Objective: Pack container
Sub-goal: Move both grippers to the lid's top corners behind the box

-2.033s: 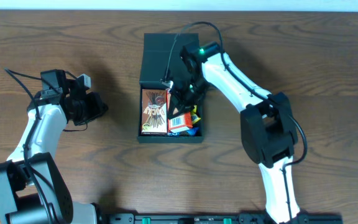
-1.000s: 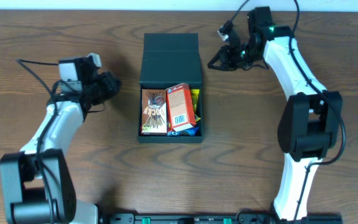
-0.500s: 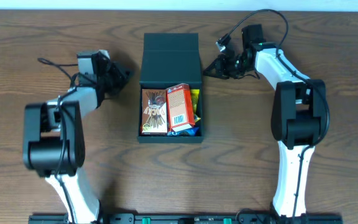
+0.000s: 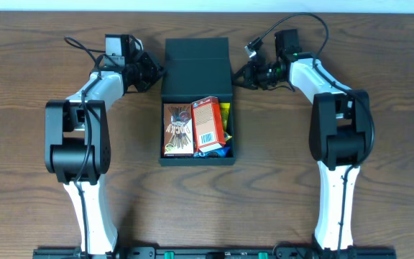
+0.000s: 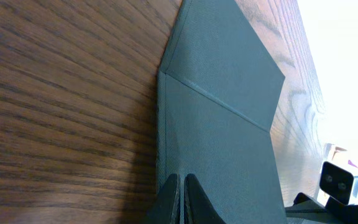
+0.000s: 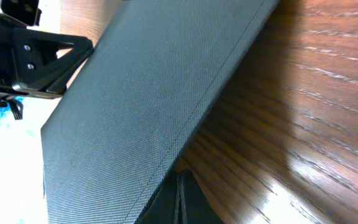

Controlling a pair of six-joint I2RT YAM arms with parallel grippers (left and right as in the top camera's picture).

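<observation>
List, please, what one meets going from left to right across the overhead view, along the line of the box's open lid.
left hand → container lid, lying open on the table → right hand

There was 1 dark charcoal square cardboard box (image 4: pixel 196 61) with a hinged flap lid. In it showed 4 snacks: 1 brown snack packet (image 4: pixel 178 128), 1 orange-red packet (image 4: pixel 208 124), 1 yellow wrapper (image 4: pixel 226 111) and 1 blue wrapper (image 4: pixel 221 151). 2 white-and-black robot arms, left arm (image 4: pixel 100 86) and right arm (image 4: pixel 315 72), stood at 1 brown wooden table (image 4: pixel 379 208).
</observation>
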